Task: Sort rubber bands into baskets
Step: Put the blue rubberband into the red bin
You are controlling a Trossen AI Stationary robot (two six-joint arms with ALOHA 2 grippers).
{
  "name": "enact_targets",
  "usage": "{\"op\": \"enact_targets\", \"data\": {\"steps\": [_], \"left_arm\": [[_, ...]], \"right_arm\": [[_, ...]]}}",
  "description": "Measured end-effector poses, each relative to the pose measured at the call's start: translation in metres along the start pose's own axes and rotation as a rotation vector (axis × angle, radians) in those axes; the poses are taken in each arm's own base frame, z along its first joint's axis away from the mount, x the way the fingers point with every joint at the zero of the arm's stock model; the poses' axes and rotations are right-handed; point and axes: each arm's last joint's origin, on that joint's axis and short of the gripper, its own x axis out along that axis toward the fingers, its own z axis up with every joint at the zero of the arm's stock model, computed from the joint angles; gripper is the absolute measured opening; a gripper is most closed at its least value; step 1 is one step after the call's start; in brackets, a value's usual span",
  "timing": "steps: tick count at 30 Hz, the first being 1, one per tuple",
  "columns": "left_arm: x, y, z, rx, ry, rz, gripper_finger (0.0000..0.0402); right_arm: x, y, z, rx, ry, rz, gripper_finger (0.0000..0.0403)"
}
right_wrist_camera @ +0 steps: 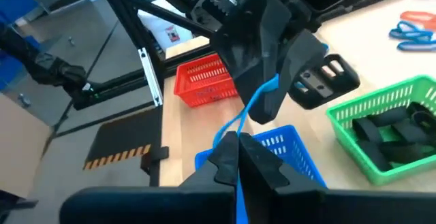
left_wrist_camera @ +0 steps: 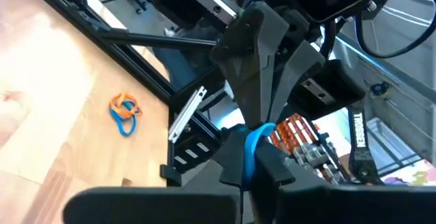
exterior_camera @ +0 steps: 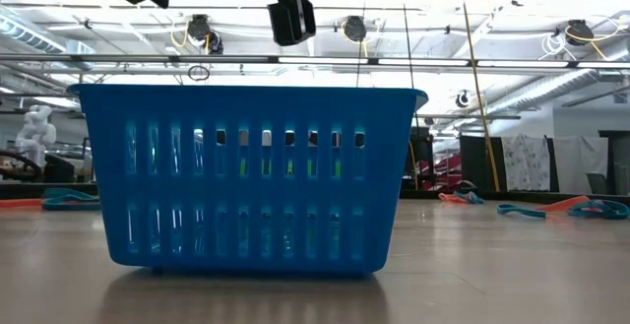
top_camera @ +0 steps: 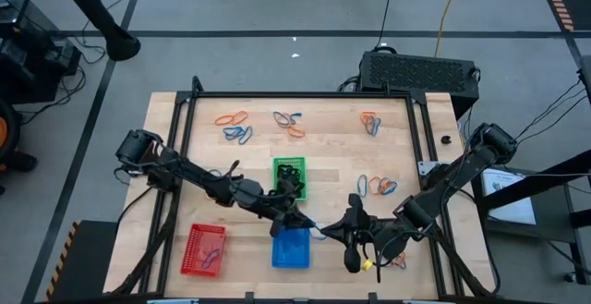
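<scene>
Both my pincers clenched on one blue band, over the blue basket.

Nearest me sit the red basket (top_camera: 204,249) at left, bands already in it, and the blue basket (top_camera: 291,248) at the middle. Just above that basket's right edge my left gripper (top_camera: 300,221) and my right gripper (top_camera: 349,219) meet, each pinched tight on opposite ends of one blue rubber band (right_wrist_camera: 253,100), part of its loop hanging slack beside them. Just beyond stands the green basket (top_camera: 290,176), dark bands inside. Farther off, loose orange and blue bands (top_camera: 236,127) lie scattered in clumps across the far table (top_camera: 332,156).
</scene>
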Motion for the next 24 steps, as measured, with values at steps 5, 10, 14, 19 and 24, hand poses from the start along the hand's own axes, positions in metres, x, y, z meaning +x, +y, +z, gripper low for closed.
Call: {"op": "enact_targets", "data": {"steps": [5,10,14,19,24], "left_arm": [[0.0,-0.001,-0.001,-0.003,0.003,-0.002,0.0004],[-0.002,-0.011,-0.009,-0.023,0.157,-0.082,0.0003],[-0.01,-0.023,-0.023,-0.082,0.32,-0.057,0.0003],[-0.035,-0.043,-0.041,-0.129,0.529,0.093,0.0002],[-0.074,-0.053,-0.056,-0.181,0.7,0.396,0.0002]], "right_arm": [[0.0,0.0,0.0,-0.059,0.002,-0.001,0.0033],[0.0,0.0,-0.001,-0.083,0.01,-0.002,0.0079],[0.0,-0.003,-0.004,-0.069,0.04,-0.022,0.0111],[-0.001,-0.006,-0.008,-0.065,0.086,-0.046,0.0136],[-0.001,-0.01,-0.01,-0.086,0.113,-0.065,0.0146]]}}
